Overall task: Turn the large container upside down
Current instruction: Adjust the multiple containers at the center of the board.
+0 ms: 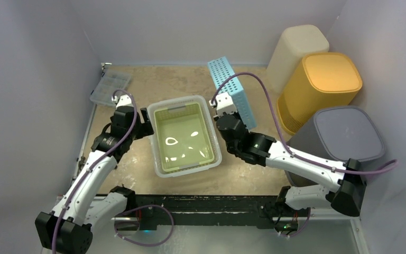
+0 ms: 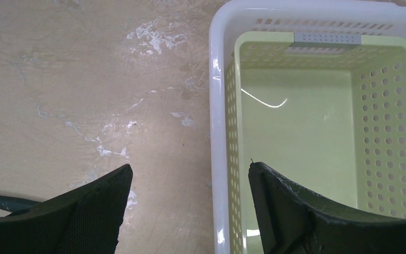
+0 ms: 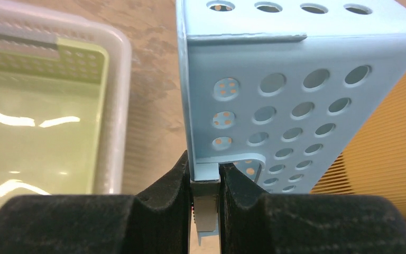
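— Starting at the near edge: left arm (image 1: 92,169)?
— Rising from the near-left corner, bent at the elbow, stretched forward and inward to the left side of the white basket (image 2: 218,106).
— And the left gripper (image 2: 190,172)?
— Spread wide, gripping nothing. Straddling the basket's left wall: one finger (image 2: 103,206) out over the bare table (image 2: 58,79), the other inside, over the green basket (image 2: 296,132) nested there. Hard to say whether touching the rim.
— Right arm (image 1: 301,161)?
— Coming from the near-right corner, laid low and long toward the middle, wrist just right of the white basket.
— Right gripper (image 3: 206,174)?
— Clenched on a thin edge of the blue perforated crate (image 3: 296,100), pads pressed to both faces of it.
— Whereabouts of the baskets?
— White one mid-table, upright, mouth up, between the two wrists. Blue crate just beside its right rim, standing on its side, running away toward the back wall.
— Farther off?
— Clear compartment box (image 1: 110,87) at far left; grey bin (image 1: 343,132), yellow bin (image 1: 322,84) and cream bin (image 1: 298,50) lined along the right.
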You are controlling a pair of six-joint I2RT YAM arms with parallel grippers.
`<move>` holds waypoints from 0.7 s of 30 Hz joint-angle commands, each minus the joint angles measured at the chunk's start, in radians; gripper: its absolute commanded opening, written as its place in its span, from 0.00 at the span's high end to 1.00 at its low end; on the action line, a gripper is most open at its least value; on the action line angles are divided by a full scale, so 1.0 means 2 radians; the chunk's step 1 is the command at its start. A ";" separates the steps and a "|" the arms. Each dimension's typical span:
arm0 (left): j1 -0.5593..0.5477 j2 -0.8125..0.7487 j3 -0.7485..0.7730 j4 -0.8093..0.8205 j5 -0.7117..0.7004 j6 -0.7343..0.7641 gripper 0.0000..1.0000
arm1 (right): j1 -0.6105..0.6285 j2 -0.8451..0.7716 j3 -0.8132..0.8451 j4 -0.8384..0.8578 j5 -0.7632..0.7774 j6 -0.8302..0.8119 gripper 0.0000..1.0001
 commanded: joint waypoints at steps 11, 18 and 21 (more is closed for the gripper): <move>-0.001 0.128 0.017 0.000 -0.003 0.015 0.27 | -0.001 0.086 -0.085 0.158 0.013 -0.281 1.00; 0.000 0.156 0.016 -0.005 -0.003 0.012 0.29 | -0.016 0.139 -0.099 0.168 -0.017 -0.294 1.00; 0.000 0.182 0.020 -0.015 -0.018 0.007 0.34 | -0.022 0.148 -0.101 0.165 -0.027 -0.291 1.00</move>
